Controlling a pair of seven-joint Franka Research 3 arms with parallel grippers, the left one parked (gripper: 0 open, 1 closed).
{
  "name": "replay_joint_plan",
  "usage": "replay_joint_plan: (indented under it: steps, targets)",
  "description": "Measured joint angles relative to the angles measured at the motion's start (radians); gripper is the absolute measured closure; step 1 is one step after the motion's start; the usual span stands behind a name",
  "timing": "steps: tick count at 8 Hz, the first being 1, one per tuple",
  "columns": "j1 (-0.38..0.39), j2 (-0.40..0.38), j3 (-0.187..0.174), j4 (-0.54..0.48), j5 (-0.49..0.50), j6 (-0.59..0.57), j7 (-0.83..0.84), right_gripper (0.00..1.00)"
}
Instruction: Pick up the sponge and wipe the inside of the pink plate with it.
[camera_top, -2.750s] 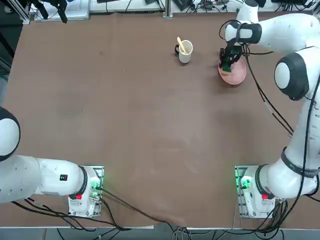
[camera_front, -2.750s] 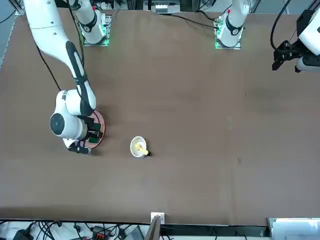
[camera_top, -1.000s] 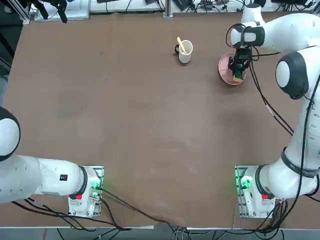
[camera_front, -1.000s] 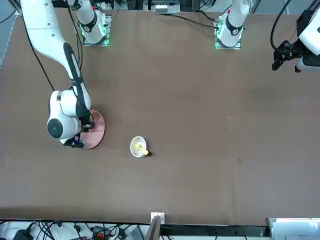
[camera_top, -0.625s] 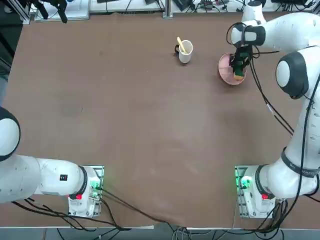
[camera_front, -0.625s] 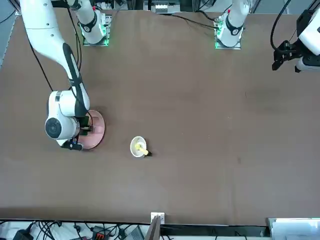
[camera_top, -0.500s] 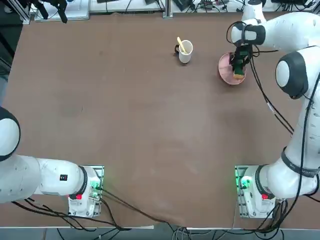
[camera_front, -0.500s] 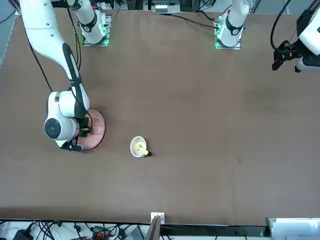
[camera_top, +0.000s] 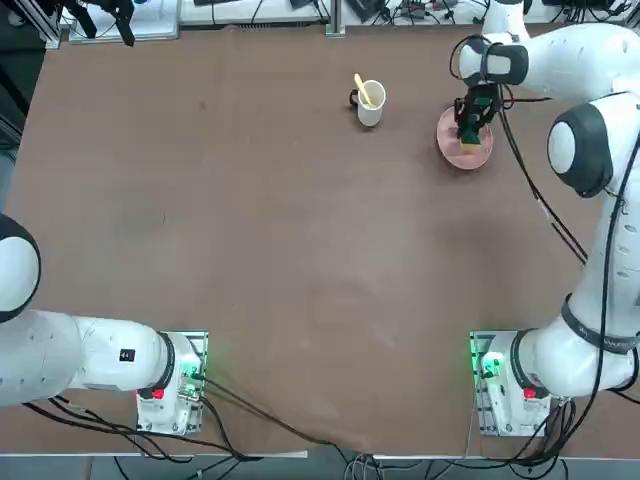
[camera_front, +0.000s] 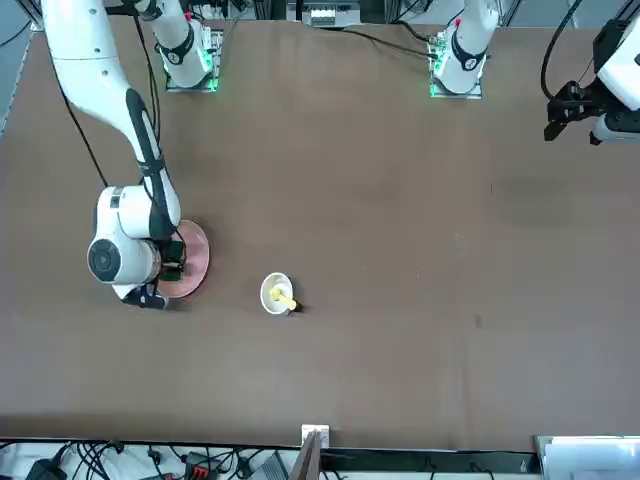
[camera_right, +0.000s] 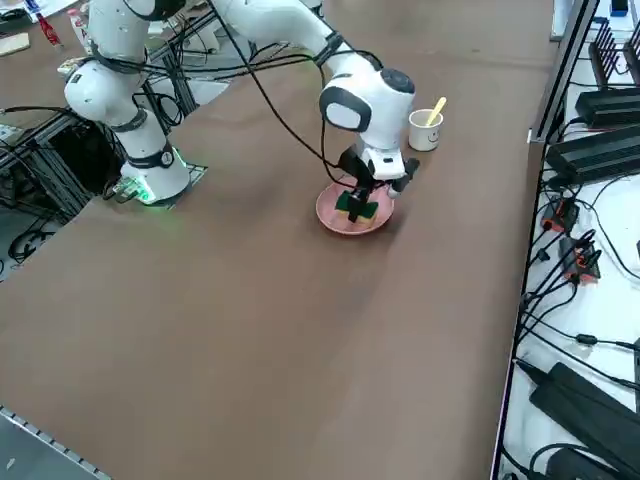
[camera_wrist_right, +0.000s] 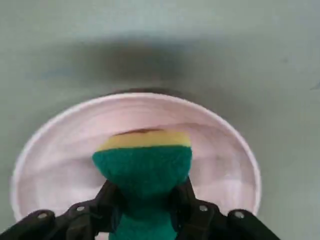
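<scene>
The pink plate (camera_top: 462, 152) lies at the far right of the table, also seen as the plate (camera_front: 195, 255), the plate (camera_right: 334, 216) and, close up, the plate (camera_wrist_right: 55, 150). My right gripper (camera_top: 468, 124) hangs over the plate's inside, shut on the sponge (camera_top: 467, 133). The sponge (camera_wrist_right: 142, 162) shows its green face with a yellow layer at its far end, pinched between the two fingers (camera_wrist_right: 111, 199) and pressed onto the plate's floor. From the side, the sponge (camera_right: 357, 208) sits under the gripper (camera_right: 362, 195) near the plate's middle. Across the table, the gripper (camera_front: 170, 268) covers the plate's edge.
A white mug (camera_top: 370, 104) with a yellow utensil stands left of the plate, a short gap away; the mug (camera_right: 425, 130) is near the table's far edge. Cables and equipment line the right side beyond the table edge (camera_right: 530, 140).
My right gripper has slid the sponge across the plate, from its left side toward the right. The plate and mug have stayed put.
</scene>
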Motion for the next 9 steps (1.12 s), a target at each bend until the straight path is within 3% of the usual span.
replay_joint_plan:
  steps: [4,6,9]
  targets:
    - [0.011,-0.009,0.002,0.026,0.033,-0.022,0.000,0.49]
    - [-0.003,-0.060,-0.009,0.036,0.033,-0.135,-0.020,0.49]
    - [-0.100,-0.142,-0.022,0.011,0.002,-0.233,-0.167,0.48]
